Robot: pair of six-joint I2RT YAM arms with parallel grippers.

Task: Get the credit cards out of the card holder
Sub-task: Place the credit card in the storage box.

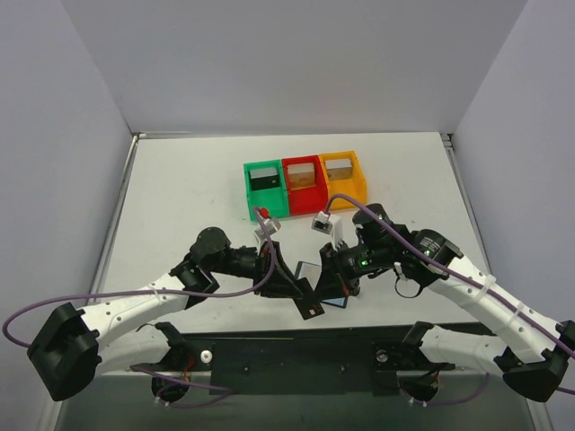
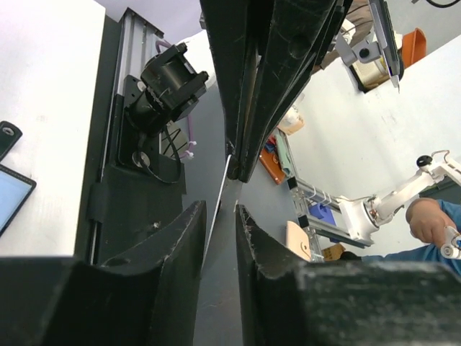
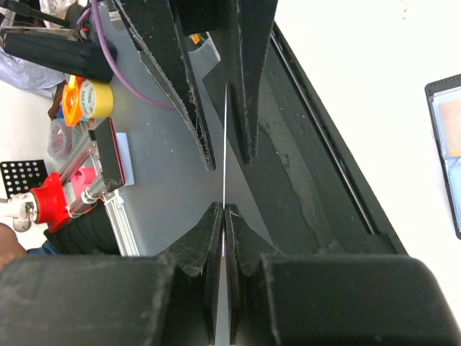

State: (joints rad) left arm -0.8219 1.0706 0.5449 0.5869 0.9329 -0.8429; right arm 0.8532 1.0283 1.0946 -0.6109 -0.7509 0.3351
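Observation:
A thin credit card hangs in the air between my two grippers, above the table's near middle. My right gripper is shut on one edge of the card, which I see edge-on. My left gripper faces it from the other side. Its jaws stand on either side of the card's far edge, with a narrow gap showing. The black card holder lies open on the table below them, with a light-blue card face inside. The holder also shows as a dark-edged flat at the right wrist view's edge and at the left edge of the left wrist view.
Three small bins stand side by side behind the arms: green, red and orange. The black base rail runs along the table's near edge just below the holder. White walls close in the table on the left, right and back.

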